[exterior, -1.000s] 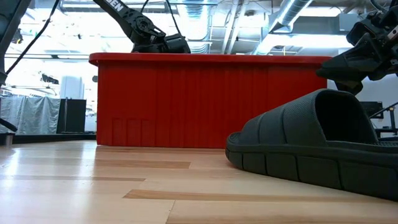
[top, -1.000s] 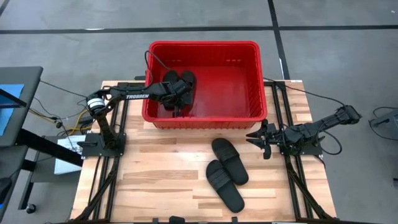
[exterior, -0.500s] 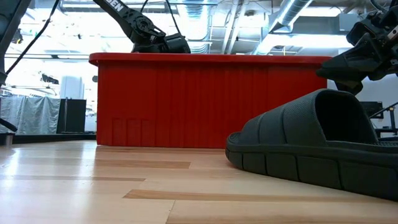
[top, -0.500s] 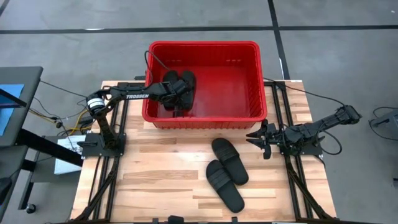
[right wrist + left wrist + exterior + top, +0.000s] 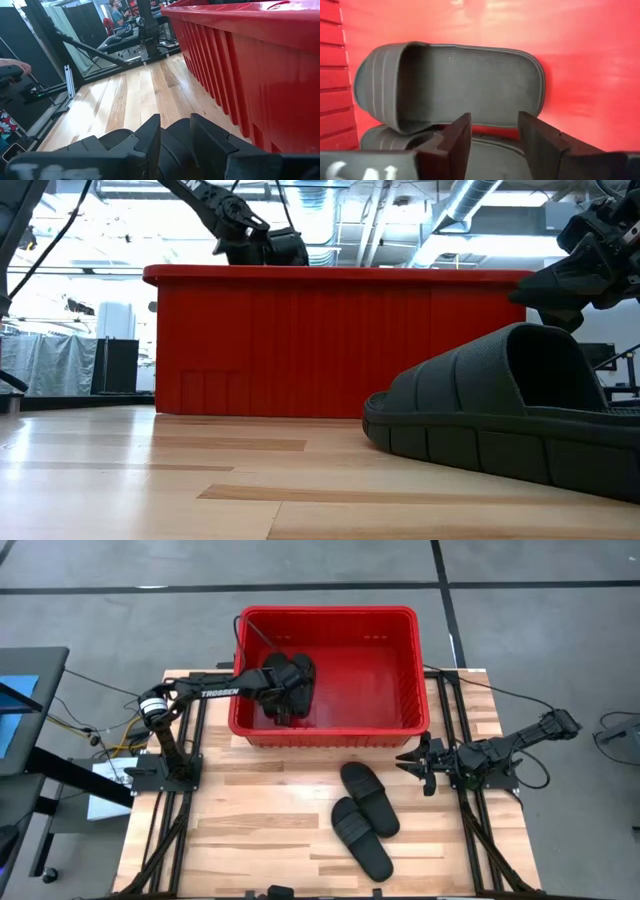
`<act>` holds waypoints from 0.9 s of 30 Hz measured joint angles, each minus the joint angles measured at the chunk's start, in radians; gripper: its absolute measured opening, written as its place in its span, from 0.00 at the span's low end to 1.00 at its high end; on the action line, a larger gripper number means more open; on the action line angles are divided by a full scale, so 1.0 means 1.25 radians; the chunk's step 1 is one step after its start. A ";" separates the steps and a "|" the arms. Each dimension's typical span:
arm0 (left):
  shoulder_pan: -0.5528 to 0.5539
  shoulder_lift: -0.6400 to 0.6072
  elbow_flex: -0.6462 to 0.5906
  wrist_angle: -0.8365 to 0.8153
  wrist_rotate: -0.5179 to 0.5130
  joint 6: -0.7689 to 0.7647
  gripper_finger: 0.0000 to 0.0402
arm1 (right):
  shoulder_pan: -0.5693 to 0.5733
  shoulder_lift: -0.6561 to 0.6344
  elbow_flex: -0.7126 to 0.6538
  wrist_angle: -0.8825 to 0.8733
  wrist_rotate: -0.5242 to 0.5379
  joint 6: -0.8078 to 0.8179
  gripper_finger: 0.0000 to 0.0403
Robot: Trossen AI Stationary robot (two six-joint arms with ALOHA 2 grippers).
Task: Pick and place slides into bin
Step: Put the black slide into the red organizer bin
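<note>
Inside bin (image 5: pixel 400 650), slides (image 5: pixel 288 685) lie lengthwise front-to-back; left tool (image 5: pixel 495 137) spread above them, gripping nothing.

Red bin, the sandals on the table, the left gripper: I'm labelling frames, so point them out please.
Red bin (image 5: pixel 330 612): high view, far rim.
Sandals on the table (image 5: pixel 369 798): high view, strap of the upper one.
Left gripper (image 5: pixel 494 131): left wrist view, gap between its fingertips.

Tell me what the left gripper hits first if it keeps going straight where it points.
Probably the slide lying in the bin: the left gripper, fingers apart and empty, points at its footbed, though depth is unclear.
</note>
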 joint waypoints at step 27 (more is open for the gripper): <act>0.053 -0.183 0.442 -0.191 0.313 -0.144 0.38 | 0.000 0.000 0.000 0.000 0.000 0.000 0.24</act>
